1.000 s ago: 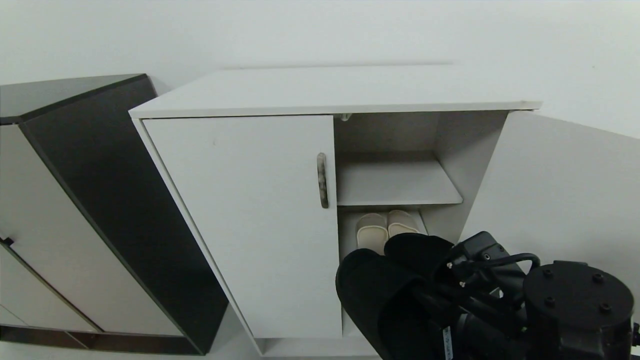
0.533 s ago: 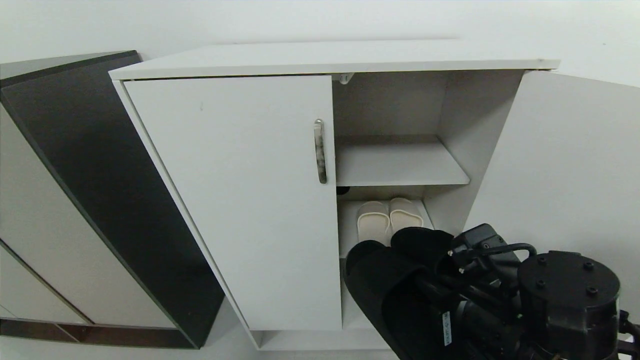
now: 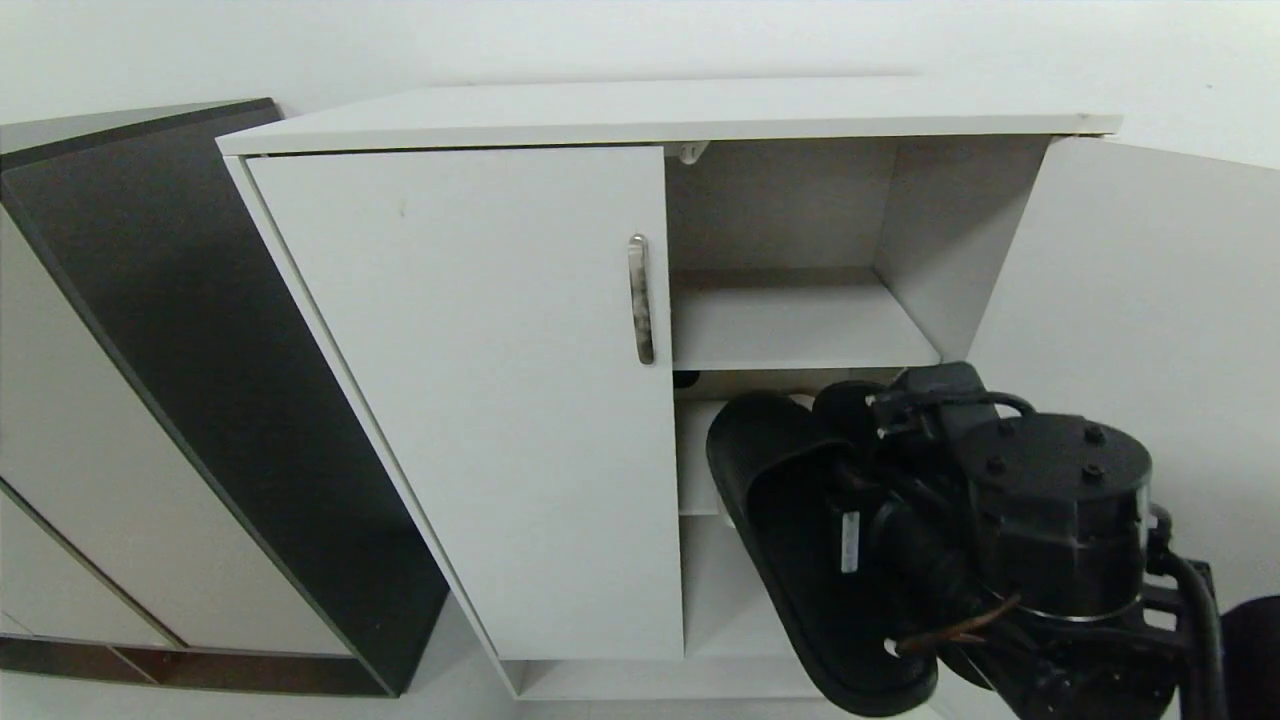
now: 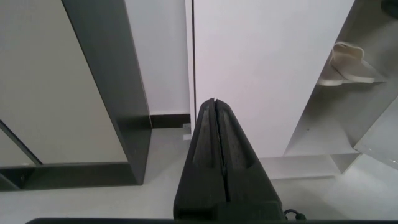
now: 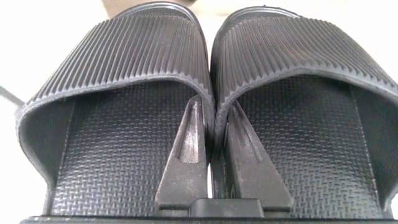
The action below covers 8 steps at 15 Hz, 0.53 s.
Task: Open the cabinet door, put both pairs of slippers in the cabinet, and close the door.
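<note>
The right pincer [image 5: 214, 121] is clamped on the black slippers [image 5: 143, 62]. Its two fingers [image 5: 186, 155] pinch the inner edges of the pair where they meet, just behind the ribbed straps, so the slippers sit side by side with their toes pointing away from the wrist. In the head view the black slippers [image 3: 790, 500] hang in front of the open right half of the white cabinet [image 3: 660, 110], at about the height of the lower shelf [image 3: 698, 470]. The toes are close to the opening, but whether they have passed the front edge cannot be told. The arm's wrist hides the pincer itself there, and the right slipper is mostly hidden too.

The right door [image 3: 1130, 330] stands swung open. The left door [image 3: 460, 400] is shut, its handle [image 3: 641, 298] near the middle edge. The upper shelf [image 3: 800, 325] is bare.

The cream slippers [image 4: 348, 56] rest on a shelf inside the cabinet, seen in the left wrist view; they are cut off by the cabinet side, so the two cannot be told apart. The left pincer [image 4: 215, 109] is closed on nothing, low over the floor [image 4: 93, 199], near the left door — with a dark cabinet [image 3: 200, 350] to its left.
</note>
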Tool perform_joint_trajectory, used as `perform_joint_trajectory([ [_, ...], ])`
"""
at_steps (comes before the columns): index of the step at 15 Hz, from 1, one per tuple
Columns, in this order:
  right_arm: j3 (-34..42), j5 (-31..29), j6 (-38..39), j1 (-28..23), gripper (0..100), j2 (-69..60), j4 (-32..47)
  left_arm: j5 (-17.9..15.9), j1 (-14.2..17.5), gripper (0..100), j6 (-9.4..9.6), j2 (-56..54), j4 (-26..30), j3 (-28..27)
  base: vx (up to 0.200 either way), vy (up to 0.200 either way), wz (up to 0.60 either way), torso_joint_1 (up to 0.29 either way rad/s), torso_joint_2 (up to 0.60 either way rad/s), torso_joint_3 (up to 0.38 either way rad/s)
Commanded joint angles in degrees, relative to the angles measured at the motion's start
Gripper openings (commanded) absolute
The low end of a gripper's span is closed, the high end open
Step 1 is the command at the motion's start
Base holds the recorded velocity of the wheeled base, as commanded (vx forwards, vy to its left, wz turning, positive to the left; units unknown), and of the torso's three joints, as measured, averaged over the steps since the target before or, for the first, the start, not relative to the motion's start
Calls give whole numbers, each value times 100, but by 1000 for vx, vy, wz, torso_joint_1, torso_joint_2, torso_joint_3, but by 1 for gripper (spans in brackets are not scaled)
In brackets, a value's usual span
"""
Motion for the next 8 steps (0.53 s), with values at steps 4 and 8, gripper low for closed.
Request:
perform_joint_trajectory([
  [4,-1776,-704,98,-163,0,217,1505,-9,2,0,0,-1,0,0,0,0,0,0,0,0],
  [8,-2101,-686,748,-409,0,384,2270,0,2,0,0,-1,0,0,0,0,0,0,0,0],
])
